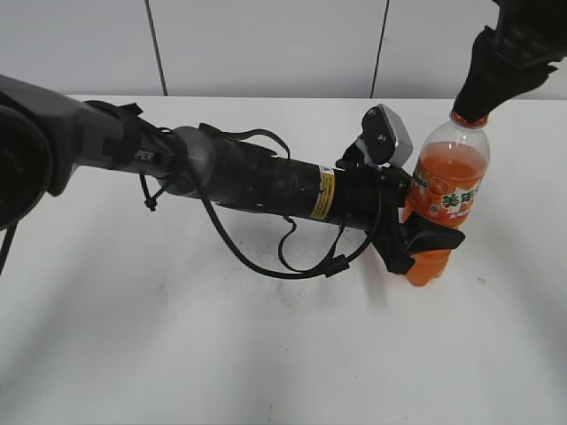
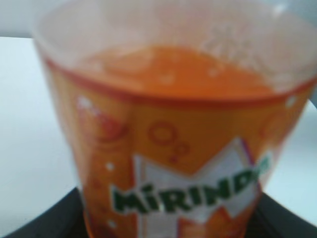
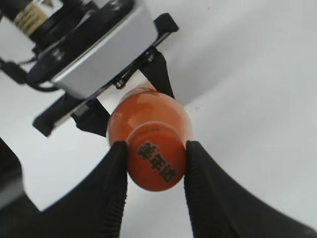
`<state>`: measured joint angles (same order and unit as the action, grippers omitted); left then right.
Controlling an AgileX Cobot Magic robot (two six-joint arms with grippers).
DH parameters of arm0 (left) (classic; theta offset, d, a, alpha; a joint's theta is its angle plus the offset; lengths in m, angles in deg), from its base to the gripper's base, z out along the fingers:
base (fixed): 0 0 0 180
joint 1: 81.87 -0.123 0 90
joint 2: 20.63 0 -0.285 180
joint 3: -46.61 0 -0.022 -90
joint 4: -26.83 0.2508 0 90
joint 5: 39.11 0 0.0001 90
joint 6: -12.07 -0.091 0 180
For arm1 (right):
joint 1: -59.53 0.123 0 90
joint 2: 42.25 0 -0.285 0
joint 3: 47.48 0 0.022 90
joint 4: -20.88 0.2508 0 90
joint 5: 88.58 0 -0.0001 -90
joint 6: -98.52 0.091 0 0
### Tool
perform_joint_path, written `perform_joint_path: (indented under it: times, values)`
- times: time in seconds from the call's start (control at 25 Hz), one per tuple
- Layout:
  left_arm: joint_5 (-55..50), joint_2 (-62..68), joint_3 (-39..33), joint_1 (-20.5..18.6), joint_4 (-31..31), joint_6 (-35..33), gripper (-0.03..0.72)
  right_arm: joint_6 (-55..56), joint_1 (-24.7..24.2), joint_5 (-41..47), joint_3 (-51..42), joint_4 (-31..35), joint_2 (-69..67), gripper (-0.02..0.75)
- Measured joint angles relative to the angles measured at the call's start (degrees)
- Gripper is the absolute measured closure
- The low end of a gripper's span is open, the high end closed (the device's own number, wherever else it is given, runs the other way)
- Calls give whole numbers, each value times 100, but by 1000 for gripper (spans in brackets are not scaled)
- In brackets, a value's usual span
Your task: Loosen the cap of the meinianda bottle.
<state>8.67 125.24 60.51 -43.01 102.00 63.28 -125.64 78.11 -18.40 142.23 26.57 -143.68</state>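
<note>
White tabletop [image 1: 177, 354] runs back to a pale panelled wall, and almost nothing else is on it. The bottle [image 1: 446, 199] stands upright toward the right side, orange soda filling it to the shoulder.

The left tool [image 1: 425, 241] reaches in sideways and is clamped around the bottle's lower body, just under the label; its wrist view is filled with the label and shows dark jaw edges hugging both lower corners. The right tool [image 3: 156, 163] comes down from above, and its two black fingers [image 3: 111, 178] press against opposite sides of the cap [image 3: 157, 162], which carries black Chinese characters on its top.

So, as I judge it, holding and gripping are done: the bottle is braced and the cap is pinched. The twist itself seems still to come; the cap sits flat and level on the neck, with no gap visible.

Nothing blocks the way. The left arm's looping black cable [image 1: 292, 257] hangs near the tabletop, well clear of the cap.
</note>
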Motion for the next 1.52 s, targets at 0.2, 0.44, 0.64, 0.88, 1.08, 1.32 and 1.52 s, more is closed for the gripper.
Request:
perform_joint_path:
  times: [0.2, 0.44, 0.64, 0.88, 1.08, 1.32, 1.52]
  values:
    - [-22, 0, 6, 0, 4, 0, 279, -2124, 6, 5, 0, -215, 5, 472]
    - [-40, 0, 10, 0, 4, 0, 280, -2261, 6, 5, 22, -222, 5, 443]
    - [-40, 0, 10, 0, 29, 0, 280, -1193, 6, -1, 117, -245, 111, 184]
    - [-40, 0, 10, 0, 35, 0, 280, 2223, 6, -1, 135, -280, 392, 175]
    - [-40, 0, 10, 0, 35, 0, 280, 4960, 1, -1, 135, -431, 396, 260]
    - [-40, 0, 10, 0, 35, 0, 280, 5106, 1, -1, 135, -391, 390, 297]
    - [-40, 0, 10, 0, 35, 0, 280, 5088, 1, -1, 135, -257, 187, 299]
